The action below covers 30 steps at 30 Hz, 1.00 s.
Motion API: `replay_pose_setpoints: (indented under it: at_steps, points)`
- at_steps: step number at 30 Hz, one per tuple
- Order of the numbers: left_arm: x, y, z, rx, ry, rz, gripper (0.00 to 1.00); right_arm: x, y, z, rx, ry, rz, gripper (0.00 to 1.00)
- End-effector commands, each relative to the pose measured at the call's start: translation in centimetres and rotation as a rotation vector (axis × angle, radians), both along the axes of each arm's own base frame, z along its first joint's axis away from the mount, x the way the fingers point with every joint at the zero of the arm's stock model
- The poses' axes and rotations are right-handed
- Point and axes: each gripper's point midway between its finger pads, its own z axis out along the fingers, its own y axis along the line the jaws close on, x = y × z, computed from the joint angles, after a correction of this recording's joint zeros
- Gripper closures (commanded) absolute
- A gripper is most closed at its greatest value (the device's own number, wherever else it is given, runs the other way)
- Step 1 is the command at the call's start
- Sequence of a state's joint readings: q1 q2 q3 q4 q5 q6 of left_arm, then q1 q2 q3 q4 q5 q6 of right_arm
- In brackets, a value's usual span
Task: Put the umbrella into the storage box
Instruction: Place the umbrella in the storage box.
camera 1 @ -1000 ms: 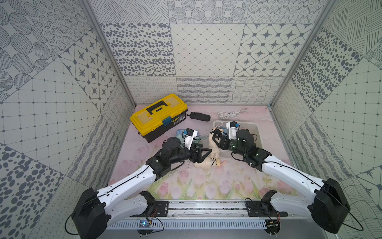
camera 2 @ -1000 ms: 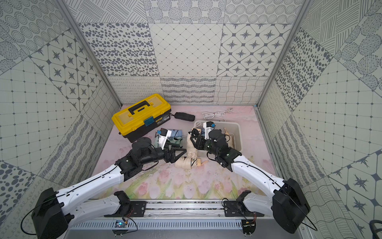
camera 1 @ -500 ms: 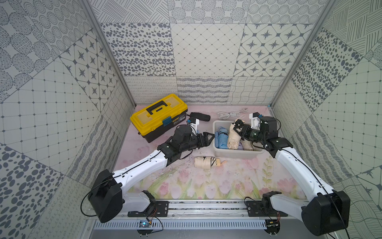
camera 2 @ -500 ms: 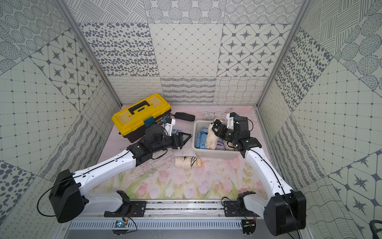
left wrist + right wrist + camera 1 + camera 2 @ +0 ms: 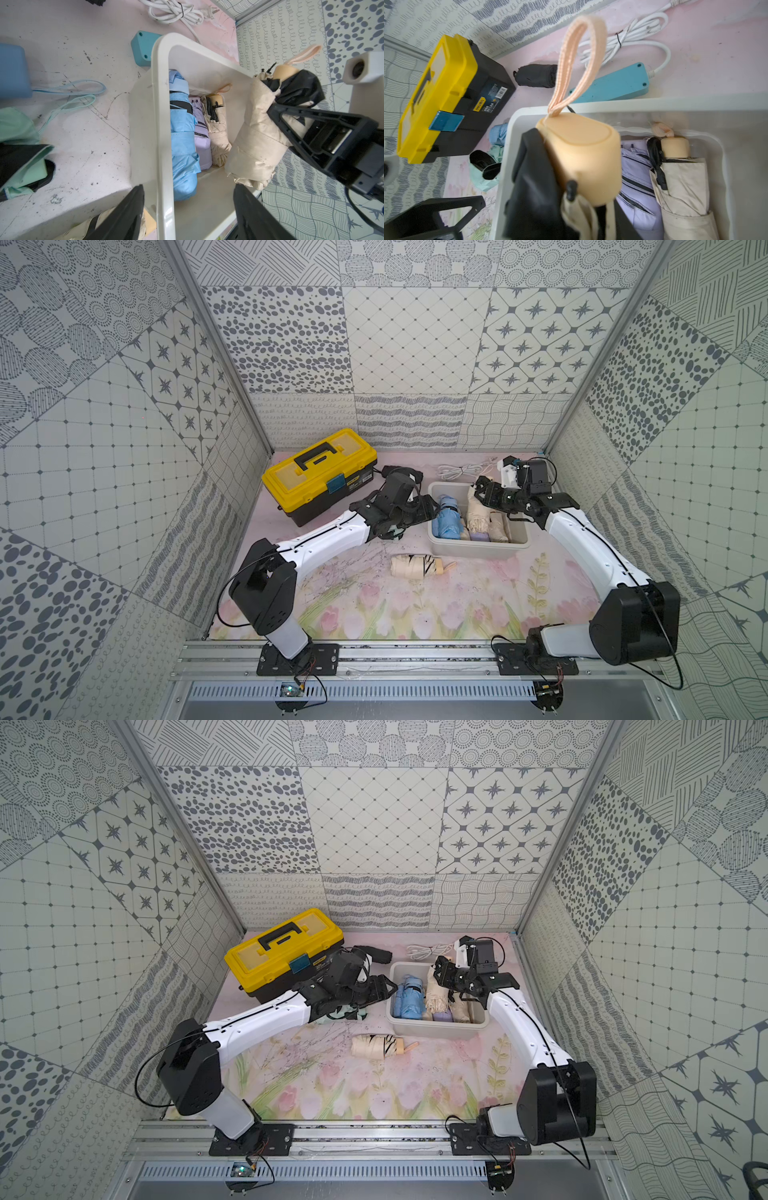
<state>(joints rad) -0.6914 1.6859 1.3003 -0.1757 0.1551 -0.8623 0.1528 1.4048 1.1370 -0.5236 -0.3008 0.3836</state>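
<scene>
Right pincer [image 5: 483, 494] clamped on folded cream fabric umbrella [image 5: 478, 516] above white plastic storage box [image 5: 478, 549].
Handle up, axis tilted, box directly beneath; left pincer [image 5: 188, 187] gapes astride its rim.

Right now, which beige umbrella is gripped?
The beige umbrella tilted over the storage box, clamped in the right gripper. The flat one inside the box and the striped one on the mat lie free.

I am seeing bright, even, diffuse light filling both top views, casting only soft shadows; nothing is glaring there. The wrist views are bending strongly at their edges; the umbrella [image 5: 583, 155] is blurring close to the right wrist lens; the storage box [image 5: 164, 145] rim is catching a faint sheen.
</scene>
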Motion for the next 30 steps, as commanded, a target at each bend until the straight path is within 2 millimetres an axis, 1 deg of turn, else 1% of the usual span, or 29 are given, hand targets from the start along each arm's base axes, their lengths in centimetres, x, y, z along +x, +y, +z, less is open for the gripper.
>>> replay_pose_setpoints:
  at_steps: [1,4,7,12,16,18,21,24,27,28,30]
  points:
    - [0.3,-0.5,-2.0,0.066,0.065,-0.036,0.36,1.7,0.1,0.7,-0.042,-0.058,0.038,0.66]
    - [0.9,-0.6,-2.6,0.086,0.060,-0.033,0.44,2.0,0.5,-0.6,-0.041,-0.027,0.057,0.66]
    - [1.4,-0.9,-2.8,0.080,0.057,-0.032,0.53,2.0,0.8,-1.7,-0.035,0.003,0.068,0.66]
    - [1.7,-1.5,-3.0,0.054,0.060,-0.037,0.62,2.1,1.1,-3.7,-0.021,0.041,0.052,0.66]
    - [1.8,-1.8,-3.0,0.047,0.063,-0.040,0.67,2.2,1.5,-5.4,-0.024,0.062,0.043,0.66]
    - [1.7,-1.9,-3.0,0.043,0.063,-0.042,0.69,2.4,1.3,-6.2,-0.028,0.070,0.024,0.66]
    - [1.7,-2.0,-3.1,0.040,0.069,-0.041,0.71,2.9,1.1,-7.0,-0.035,0.063,0.002,0.66]
    - [1.4,-2.3,-3.0,0.035,0.066,-0.050,0.73,3.2,1.2,-7.9,-0.031,0.071,0.000,0.65]
    - [1.2,-2.5,-2.8,0.032,0.066,-0.059,0.74,3.2,1.2,-8.7,-0.038,0.080,-0.002,0.61]
    - [1.1,-2.4,-2.8,0.032,0.066,-0.058,0.74,3.3,1.2,-8.9,-0.039,0.081,-0.005,0.58]
    - [1.0,-2.5,-2.5,0.029,0.059,-0.062,0.74,3.3,1.2,-9.1,-0.043,0.080,-0.010,0.49]
